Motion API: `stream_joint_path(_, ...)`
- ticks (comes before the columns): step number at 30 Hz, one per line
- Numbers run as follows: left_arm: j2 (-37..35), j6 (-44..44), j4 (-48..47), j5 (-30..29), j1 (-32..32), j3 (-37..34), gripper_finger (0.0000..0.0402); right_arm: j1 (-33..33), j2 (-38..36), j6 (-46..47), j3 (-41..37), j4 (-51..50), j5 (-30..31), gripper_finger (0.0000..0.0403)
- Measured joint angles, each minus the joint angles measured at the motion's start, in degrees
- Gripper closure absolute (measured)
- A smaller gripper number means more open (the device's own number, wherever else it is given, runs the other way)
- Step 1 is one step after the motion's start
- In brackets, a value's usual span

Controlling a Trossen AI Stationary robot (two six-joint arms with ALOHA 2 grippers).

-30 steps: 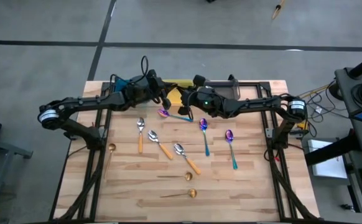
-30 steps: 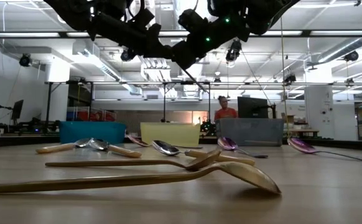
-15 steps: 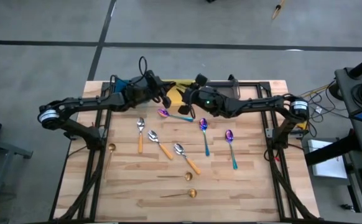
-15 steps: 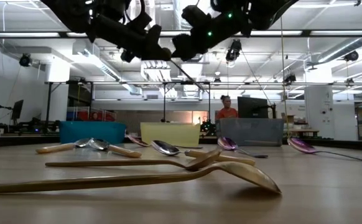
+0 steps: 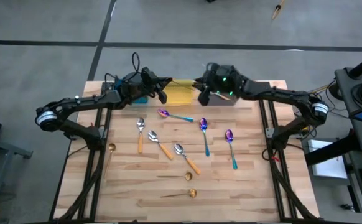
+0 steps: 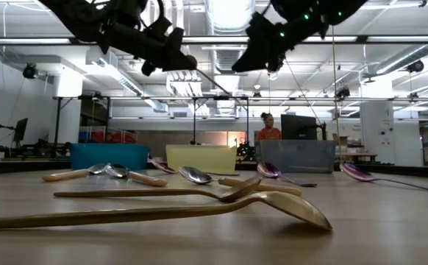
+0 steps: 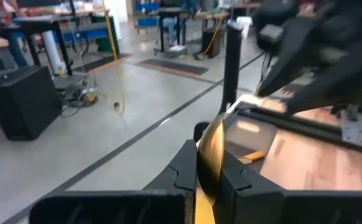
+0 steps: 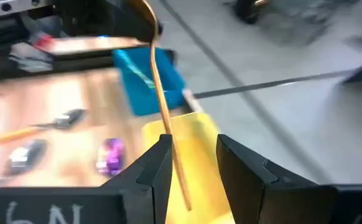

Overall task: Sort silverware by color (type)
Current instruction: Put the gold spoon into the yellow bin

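My left gripper [image 5: 163, 94] hangs above the table's far side, over the blue bin [image 8: 147, 81] and the yellow bin [image 5: 182, 94], shut on a gold spoon [image 7: 212, 149]. My right gripper [image 5: 201, 94] is open beside it, above the gray bin [image 5: 234, 98]. The spoon's handle end [image 8: 180, 186] shows between the right fingers; I see no touch. Lying flat on the table are three purple spoons with teal handles [image 5: 204, 134], three orange-handled spoons [image 5: 160, 145] and three more gold spoons [image 5: 181, 194]. My left gripper pinches the gold spoon's bowl [image 7: 214, 134] between its two fingers, the bowl standing on edge. The fingers come about level from the table's left. The handle [image 8: 159, 93] sticks out ahead toward my right gripper, slanting down, lifted clear above the yellow bin.
The three bins stand in a row along the table's far edge. Dark frame rails [image 5: 97, 162] run down both sides of the table. A person [image 6: 267, 131] stands in the room far behind the table.
My right gripper has drawn back from the left gripper and the gold spoon toward the table's right and far edge, rising a little and rolling. The spoon has stayed in my left gripper, above the far side of the table.
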Motion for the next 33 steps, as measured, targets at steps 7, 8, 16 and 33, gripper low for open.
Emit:
stream_joint_path(7, -4.4, -1.7, 7.8, 1.0, 0.1, -6.2, 0.0401, -6.8, 0.0, 4.7, -8.6, 10.2, -19.6, 0.0287)
stream_joint_path(8, -5.0, -1.8, 8.5, 1.1, 0.1, -7.0, 0.0401, -7.0, 0.2, 4.9, -9.9, 12.6, -19.6, 0.0287)
stream_joint_path(16, -10.5, -3.2, 10.3, 1.7, 0.1, -12.8, 0.0401, -6.5, 1.8, 8.8, -16.9, 30.6, -20.4, 0.0287)
stream_joint_path(33, -12.5, -4.4, 18.1, 1.4, 4.2, -16.9, 0.0395, -6.0, 3.3, 0.9, -21.5, 44.4, -10.8, 0.0287)
